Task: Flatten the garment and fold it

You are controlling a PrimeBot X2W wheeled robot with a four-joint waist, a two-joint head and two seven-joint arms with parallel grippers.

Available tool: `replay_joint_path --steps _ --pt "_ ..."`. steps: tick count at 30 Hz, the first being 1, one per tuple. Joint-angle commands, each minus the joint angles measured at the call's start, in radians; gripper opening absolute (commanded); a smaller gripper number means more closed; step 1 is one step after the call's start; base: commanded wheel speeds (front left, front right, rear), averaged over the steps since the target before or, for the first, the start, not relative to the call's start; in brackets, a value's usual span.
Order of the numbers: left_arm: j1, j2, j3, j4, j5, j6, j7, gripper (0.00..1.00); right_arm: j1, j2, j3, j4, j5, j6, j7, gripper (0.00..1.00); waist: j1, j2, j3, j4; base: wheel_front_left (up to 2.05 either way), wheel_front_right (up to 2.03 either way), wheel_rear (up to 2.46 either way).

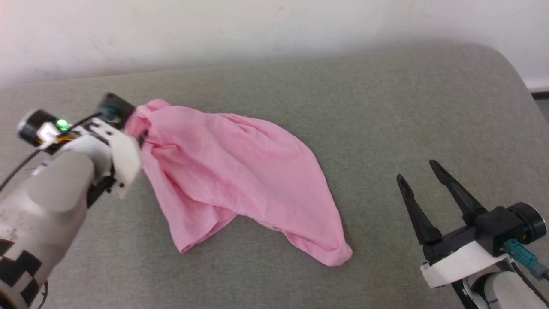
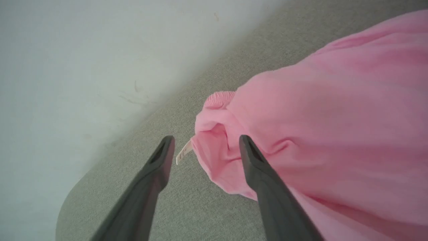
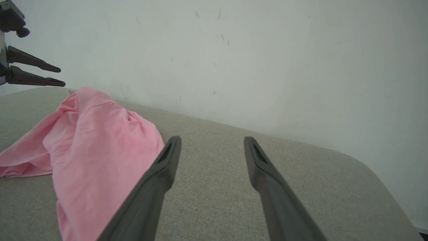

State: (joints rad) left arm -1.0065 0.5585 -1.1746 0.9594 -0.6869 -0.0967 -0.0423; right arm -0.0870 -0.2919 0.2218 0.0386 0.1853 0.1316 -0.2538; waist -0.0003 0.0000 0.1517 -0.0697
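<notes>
The garment [image 1: 240, 180], a wrinkled light-pink cloth, lies bunched on the grey cushion [image 1: 386, 107]. Its raised corner is at the far left. My left gripper [image 2: 205, 140] hovers open over that corner, and nothing is pinched between its fingers [image 2: 157, 164]. A small white care label [image 2: 183, 153] sticks out of the corner between them. In the right wrist view the left gripper [image 3: 62, 77] hangs just above the garment [image 3: 93, 144], apart from it. My right gripper [image 1: 416, 170] stands open and empty over bare cushion, to the right of the cloth's lower tip.
A white wall [image 1: 257, 30] runs close behind the cushion. The cushion's far right corner [image 1: 510, 64] is rounded, with a strip of dark floor [image 1: 541, 98] beyond it. Bare cushion lies between the garment and the right gripper.
</notes>
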Motion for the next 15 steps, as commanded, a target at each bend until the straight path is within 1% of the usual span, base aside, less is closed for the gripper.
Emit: replay_joint_path --steps 1,4,6,9,12,15 --pt "0.008 -0.006 -0.015 -0.019 0.005 -0.010 0.030 1.00 0.010 -0.001 -0.004 -0.007 -0.004 -0.001 0.005 1.00 0.0003 0.0000 -0.048 0.048 0.00 0.00 0.00" --pt "0.017 0.004 -0.068 -0.135 0.001 -0.031 0.196 1.00 0.014 -0.004 -0.005 -0.015 -0.003 -0.001 0.012 1.00 0.0003 0.0000 -0.051 0.051 0.00 0.00 0.00" --pt "0.039 0.018 -0.090 -0.261 -0.026 -0.033 0.310 1.00 0.012 -0.005 -0.002 -0.020 -0.002 -0.001 0.015 1.00 0.0003 0.0000 -0.049 0.048 0.00 0.00 0.00" --pt "0.079 0.062 -0.103 -0.466 -0.081 -0.033 0.493 1.00 0.004 -0.007 0.006 -0.027 -0.001 -0.001 0.017 1.00 0.0003 0.0000 -0.037 0.035 0.00 0.00 0.00" --pt "0.143 0.112 -0.105 -0.636 -0.078 -0.034 0.681 1.00 -0.008 -0.006 0.014 -0.031 0.000 -0.001 0.016 1.00 0.0003 0.0000 -0.018 0.014 0.00 0.00 0.00" --pt "0.173 0.157 -0.105 -0.716 -0.068 -0.034 0.776 1.00 -0.022 -0.002 0.014 -0.028 0.002 -0.001 0.014 1.00 0.0003 0.0000 0.001 -0.007 0.00 0.00 0.00"
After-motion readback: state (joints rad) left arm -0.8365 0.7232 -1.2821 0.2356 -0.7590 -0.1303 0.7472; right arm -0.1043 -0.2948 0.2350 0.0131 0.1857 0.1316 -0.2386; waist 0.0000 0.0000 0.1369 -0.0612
